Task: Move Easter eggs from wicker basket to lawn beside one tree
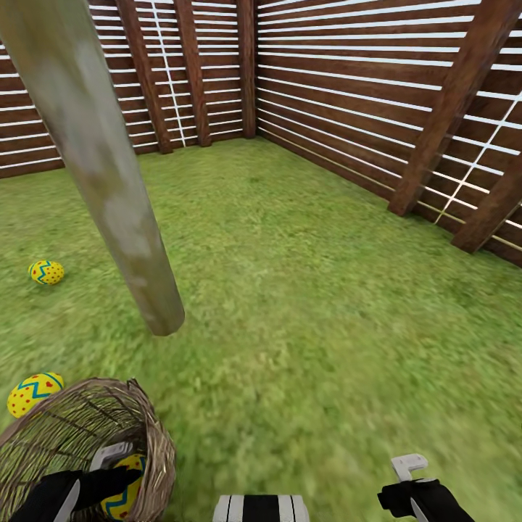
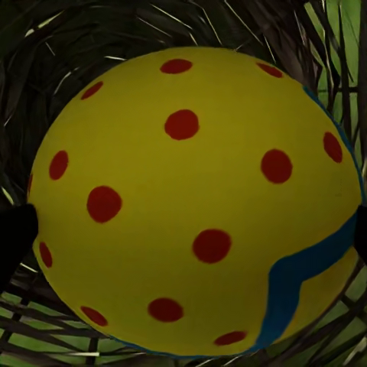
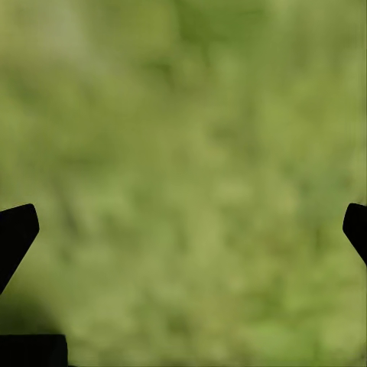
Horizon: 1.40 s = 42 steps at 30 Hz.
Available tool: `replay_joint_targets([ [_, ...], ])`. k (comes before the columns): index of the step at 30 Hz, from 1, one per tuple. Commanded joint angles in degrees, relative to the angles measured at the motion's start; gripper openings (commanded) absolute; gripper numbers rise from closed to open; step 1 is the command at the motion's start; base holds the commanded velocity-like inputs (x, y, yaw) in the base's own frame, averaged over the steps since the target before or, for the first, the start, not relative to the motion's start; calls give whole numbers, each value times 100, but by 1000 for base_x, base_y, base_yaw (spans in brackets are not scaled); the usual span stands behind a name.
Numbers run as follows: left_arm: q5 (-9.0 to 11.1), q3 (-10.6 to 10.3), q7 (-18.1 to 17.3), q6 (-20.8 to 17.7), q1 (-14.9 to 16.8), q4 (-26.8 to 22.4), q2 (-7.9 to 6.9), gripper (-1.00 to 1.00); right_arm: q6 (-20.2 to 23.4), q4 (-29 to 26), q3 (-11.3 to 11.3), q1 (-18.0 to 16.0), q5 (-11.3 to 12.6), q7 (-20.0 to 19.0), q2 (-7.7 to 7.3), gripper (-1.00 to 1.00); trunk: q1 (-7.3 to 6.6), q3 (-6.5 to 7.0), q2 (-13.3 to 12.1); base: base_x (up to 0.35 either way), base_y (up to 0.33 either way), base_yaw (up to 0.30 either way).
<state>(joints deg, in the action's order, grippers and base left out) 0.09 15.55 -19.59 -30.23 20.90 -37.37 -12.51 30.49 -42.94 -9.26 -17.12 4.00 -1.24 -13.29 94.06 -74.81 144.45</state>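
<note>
The pale grey-green tree trunk (image 1: 109, 181) meets the lawn (image 1: 304, 290) a little beyond the wicker basket (image 1: 156, 442), and it serves as the landmark for everything here. One Easter egg (image 1: 46, 272) lies on the grass near the trunk's foot, on its left in the head view, and a second egg (image 1: 32, 393) lies nearer the robot, just beside the basket's far rim; both are out of the basket and close to the same tree, which looks like deliberate placement for the task. The third egg (image 1: 125, 491) is down inside the basket, which is tilted toward the robot, probably to give the arm a straight reach in. The left gripper (image 1: 109, 475) is in the basket mouth; in its wrist view the egg (image 2: 195, 202) sits right between the dark fingertips (image 2: 15, 237), one at each side of it, so the jaws stand wide around the egg, though I cannot tell whether they already touch or press it. The right gripper (image 3: 183, 222) hangs over bare grass well away from the trunk, fingers spread and holding nothing, apparently parked out of the way. The brown slatted fence (image 1: 362, 87) closes the corner behind the tree. No brand, label or readable writing appears anywhere; the eggs carry only blue zigzags and red dots.
</note>
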Motion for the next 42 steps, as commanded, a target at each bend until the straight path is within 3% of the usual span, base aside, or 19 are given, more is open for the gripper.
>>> replay_joint_targets([
  [1,4,25,-25,-36,2,-7,3,100,27,-10,-21,-2,40,12,-11,100,-1,-4,2,0,0,0],
  [8,-16,27,-18,-27,3,-7,117,100,27,-6,-14,-2,40,18,-16,100,-1,-4,2,0,0,0],
  [9,-17,27,-18,-22,4,-7,123,-100,27,-5,-14,-2,40,19,-16,100,-1,-4,2,0,0,0],
  [38,1,27,-18,-18,2,-7,126,-100,27,-4,-23,-2,40,18,-7,100,-1,-4,2,0,0,0],
  [42,-16,14,-16,-39,2,-7,152,-100,27,-4,-23,-2,40,19,-7,100,-11,84,-4,0,0,0],
])
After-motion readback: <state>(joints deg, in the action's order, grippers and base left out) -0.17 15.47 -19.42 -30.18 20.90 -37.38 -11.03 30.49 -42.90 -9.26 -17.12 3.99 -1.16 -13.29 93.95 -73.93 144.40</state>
